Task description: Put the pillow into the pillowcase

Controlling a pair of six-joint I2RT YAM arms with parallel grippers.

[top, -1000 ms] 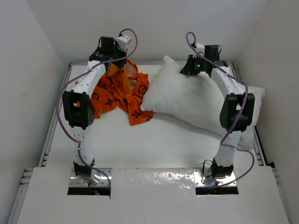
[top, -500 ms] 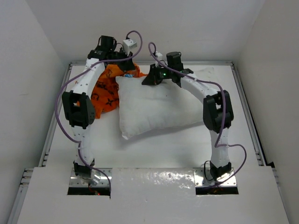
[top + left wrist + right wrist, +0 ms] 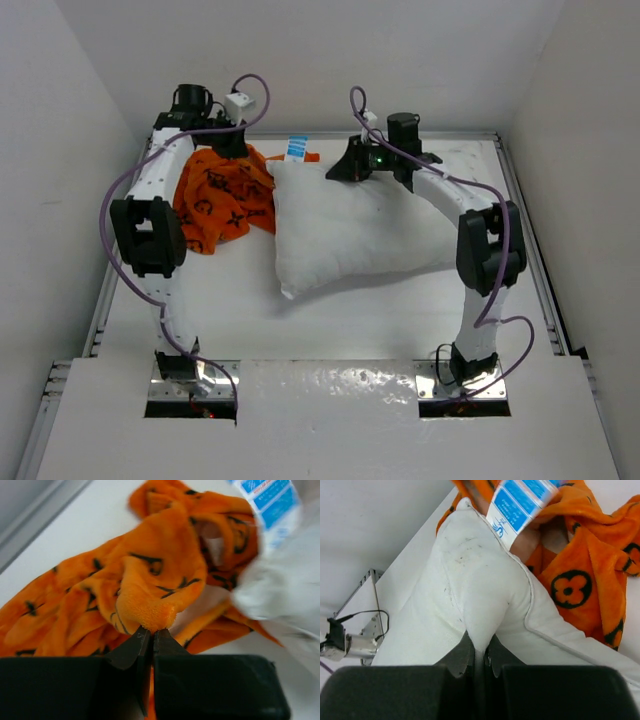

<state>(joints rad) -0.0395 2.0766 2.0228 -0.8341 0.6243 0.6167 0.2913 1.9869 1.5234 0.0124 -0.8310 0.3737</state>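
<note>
The left gripper clamps a fold of the pillowcase, which lies bunched just left of the pillow. The right gripper pinches the pillow's far edge beside its tag. To do this well, I judge, the left should lift the hem open before the tagged end is pushed in.

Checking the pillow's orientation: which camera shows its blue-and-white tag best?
Right wrist: the tag is large and sharp, at the end of the pillow. Left wrist shows it blurred, cropped at the top edge; top external shows only a tiny strip.
</note>
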